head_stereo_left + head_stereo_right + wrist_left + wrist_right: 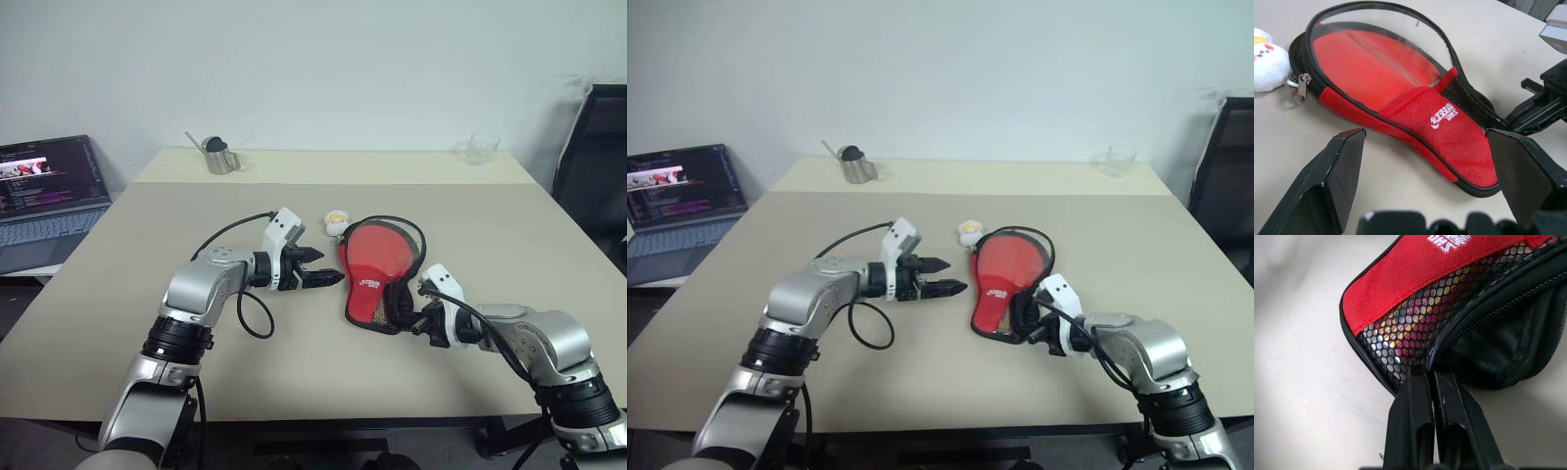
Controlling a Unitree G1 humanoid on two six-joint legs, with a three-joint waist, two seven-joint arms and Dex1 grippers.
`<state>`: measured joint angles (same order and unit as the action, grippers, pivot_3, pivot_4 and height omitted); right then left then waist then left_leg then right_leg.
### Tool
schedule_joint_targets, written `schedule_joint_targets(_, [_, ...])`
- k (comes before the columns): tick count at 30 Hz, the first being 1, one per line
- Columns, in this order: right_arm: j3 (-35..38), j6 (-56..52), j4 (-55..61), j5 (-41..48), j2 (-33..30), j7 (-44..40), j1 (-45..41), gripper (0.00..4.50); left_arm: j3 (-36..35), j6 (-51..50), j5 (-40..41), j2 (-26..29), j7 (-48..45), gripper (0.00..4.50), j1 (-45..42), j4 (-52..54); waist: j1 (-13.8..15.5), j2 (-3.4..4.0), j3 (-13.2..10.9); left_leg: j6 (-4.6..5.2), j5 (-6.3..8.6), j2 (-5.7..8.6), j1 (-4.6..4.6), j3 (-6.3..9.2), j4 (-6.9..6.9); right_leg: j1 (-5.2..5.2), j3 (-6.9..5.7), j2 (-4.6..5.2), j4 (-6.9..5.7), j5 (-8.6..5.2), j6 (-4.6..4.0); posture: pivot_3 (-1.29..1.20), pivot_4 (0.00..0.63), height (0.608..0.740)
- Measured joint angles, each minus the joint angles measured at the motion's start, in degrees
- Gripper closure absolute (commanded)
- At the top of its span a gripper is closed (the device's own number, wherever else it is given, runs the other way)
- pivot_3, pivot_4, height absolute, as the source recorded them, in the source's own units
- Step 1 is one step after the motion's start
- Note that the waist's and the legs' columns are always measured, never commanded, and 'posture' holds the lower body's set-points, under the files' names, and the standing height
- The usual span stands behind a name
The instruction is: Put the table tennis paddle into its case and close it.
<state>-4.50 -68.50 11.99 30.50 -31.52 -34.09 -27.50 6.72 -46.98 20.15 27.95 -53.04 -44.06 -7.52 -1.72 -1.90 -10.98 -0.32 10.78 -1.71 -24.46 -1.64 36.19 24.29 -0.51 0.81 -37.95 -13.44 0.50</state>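
Left eye view: fluffy toy touching case; laptop well apart.

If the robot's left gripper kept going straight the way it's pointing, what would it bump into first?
Most likely the case. The open left gripper points across the table at its red side, with bare tabletop between them. Exact height is hard to judge.

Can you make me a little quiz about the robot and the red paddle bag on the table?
1. True or false: the left gripper is open.
2. Which gripper pinches the narrow end of the case?
3. What lies beside the round end of the case: A, a fluffy white toy; B, a spoon?

Key: 1 true. 2 the right gripper, shut on the case's edge. 3 A.
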Motion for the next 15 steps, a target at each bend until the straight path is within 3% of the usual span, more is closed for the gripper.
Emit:
schedule_joint_targets(13, [1.55,0.65,-5.41,-0.18,-2.55,-3.02,-3.71,4.48,0.00,0.02,-0.01,-0.37,1.12,0.21,0.00,0.00,0.02,0.00,0.00,0.00,0.00,0.00,0.00,-0.02,0.01,0.00,0.01,0.00,-0.01,0.00,0.00,0.00,0.150,0.740])
schedule_joint_targets(15, [1.53,1.13,-7.42,-0.38,-2.55,-3.18,-4.20,4.02,0.00,0.02,-0.01,-0.52,1.16,0.21,0.00,0.00,0.02,0.00,0.00,0.00,0.00,0.01,0.00,-0.03,0.01,0.00,0.01,0.01,-0.02,0.01,0.01,0.00,0.150,0.740])
